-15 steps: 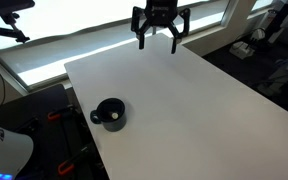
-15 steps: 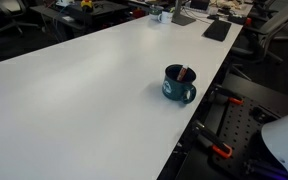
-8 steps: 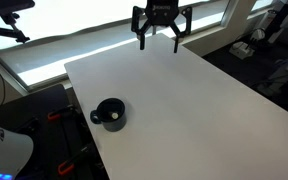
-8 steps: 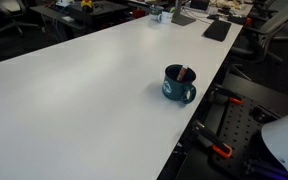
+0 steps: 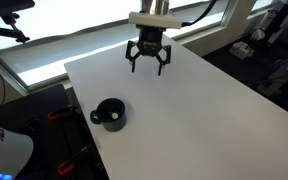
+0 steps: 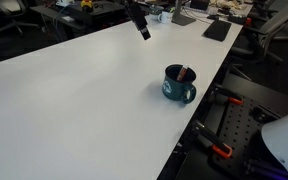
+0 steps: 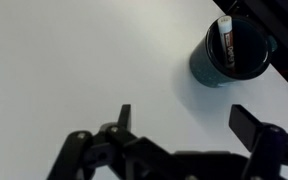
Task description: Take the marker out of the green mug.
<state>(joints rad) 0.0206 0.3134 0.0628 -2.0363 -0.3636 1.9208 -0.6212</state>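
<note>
Gripper (image 5: 148, 67) hovers empty with its jaws spread wide, well apart from the green mug (image 5: 109, 114) near the table (image 5: 209, 105) edge. Marker (image 7: 226, 45) leans inside the mug. Advice: centre over the mug, descend straight, pinch the marker above the rim, clear of the handle (image 5: 95, 116). Marker's lower end is hidden, and the wrist view crops the fingers.

No text, brand, number or sign can be read in full in any view. In the wrist view the marker (image 7: 227, 42) inside the green mug (image 7: 209, 68) shows a dark reddish band with pale lettering, only partly legible.
</note>
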